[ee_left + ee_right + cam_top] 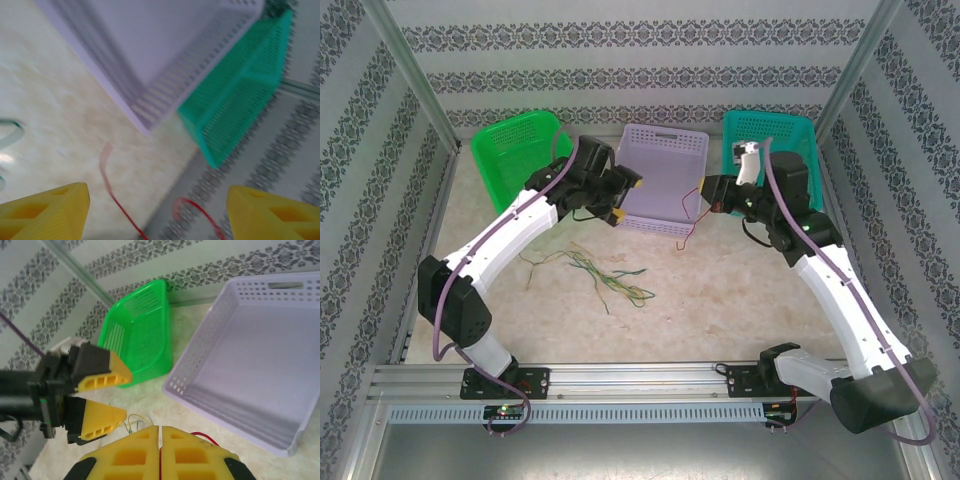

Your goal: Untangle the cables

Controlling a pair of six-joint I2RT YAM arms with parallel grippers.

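A loose tangle of thin green and yellow cables [605, 272] lies on the table in front of the left arm. My right gripper [706, 196] is shut on a red cable [693, 228], which hangs from it toward the table near the lavender basket's front corner. In the right wrist view the pads [135, 455] press together with the red cable [206, 438] coming out beside them. My left gripper [627, 198] hovers open just left of it. The red cable [116, 201] runs loose beyond the left gripper's yellow fingers [50, 212] without touching them.
Three baskets stand along the back: green [515, 145], lavender [665, 175] and teal [775, 140]. Patterned walls and metal posts close in the sides. The left gripper's fingertips [102, 375] sit close to my right gripper, with yellow-green cable loops [134, 420] on the table below.
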